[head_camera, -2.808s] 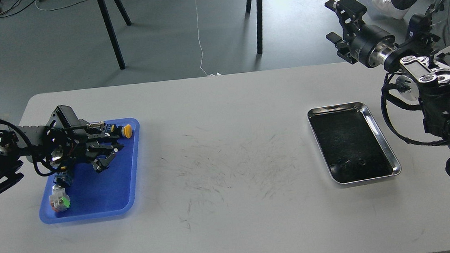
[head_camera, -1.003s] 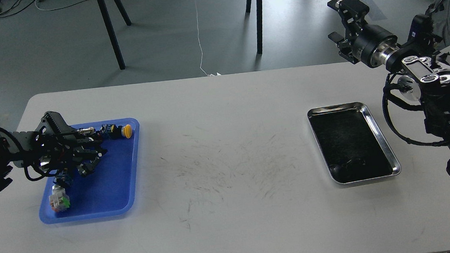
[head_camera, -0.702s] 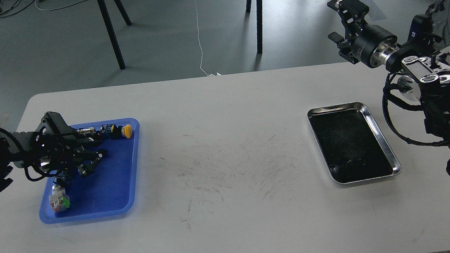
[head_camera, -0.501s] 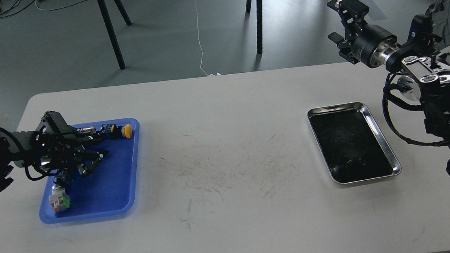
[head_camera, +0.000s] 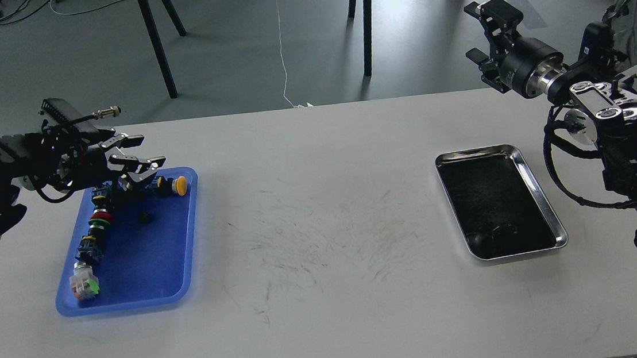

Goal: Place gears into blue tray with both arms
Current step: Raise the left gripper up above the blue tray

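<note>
So from our head view we've got the big white table (head_camera: 328,293) in front of us, pretty scuffed up in the middle, and past its far edge there are black stand legs (head_camera: 157,43) on the grey floor plus a thin white cable (head_camera: 281,44) hanging down. Nothing sits between the two trays, just bare scratched tabletop. Our left gripper (head_camera: 135,154) hangs over the far end of the blue tray (head_camera: 133,302), fingers spread apart with nothing between them. Our right gripper (head_camera: 481,32) is raised off past the far right corner of the table, well apart from everything, and its fingers are spread and empty too. In the blue tray there's one small black gear (head_camera: 142,218) lying loose on the floor near the far end, just below our left gripper, beside a row of push-button switches (head_camera: 93,245) along the left side and a yellow-capped button (head_camera: 179,185) at the far edge. Over on the right, the steel tray (head_camera: 545,205) has a dark floor with a couple of dark gears (head_camera: 493,234) at its near end, hard to count.
</note>
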Tool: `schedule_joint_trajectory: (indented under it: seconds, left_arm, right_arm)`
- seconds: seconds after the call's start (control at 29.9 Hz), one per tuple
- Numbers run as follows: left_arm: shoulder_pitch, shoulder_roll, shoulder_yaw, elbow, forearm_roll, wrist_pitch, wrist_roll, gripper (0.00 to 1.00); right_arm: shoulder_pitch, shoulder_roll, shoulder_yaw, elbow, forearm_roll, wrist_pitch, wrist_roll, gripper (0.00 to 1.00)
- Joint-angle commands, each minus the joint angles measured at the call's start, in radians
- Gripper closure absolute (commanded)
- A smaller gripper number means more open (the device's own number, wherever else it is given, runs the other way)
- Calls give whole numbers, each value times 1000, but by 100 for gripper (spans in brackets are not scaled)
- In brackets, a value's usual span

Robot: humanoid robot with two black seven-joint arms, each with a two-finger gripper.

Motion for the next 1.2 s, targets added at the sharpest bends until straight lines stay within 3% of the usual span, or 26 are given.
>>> schedule_joint_trajectory:
  seconds: [0.0,0.5,0.9,1.17]
  left_arm:
    - [3,-3,0,1,-54,-10,0,41]
    - [8,-132,-48,4,-443,-53,0,39]
    - [61,-215,-235,17,-739,-146,0,34]
    - [117,-269,-376,55,-960,-177,0,25]
  right_arm:
    - [-3,-1,-2,0,0,0,0,3]
    - [-16,-12,-7,0,-3,0,0,3]
    - [-38,-29,-30,2,-5,0,0,3]
    - [-39,-36,-33,3,-5,0,0,3]
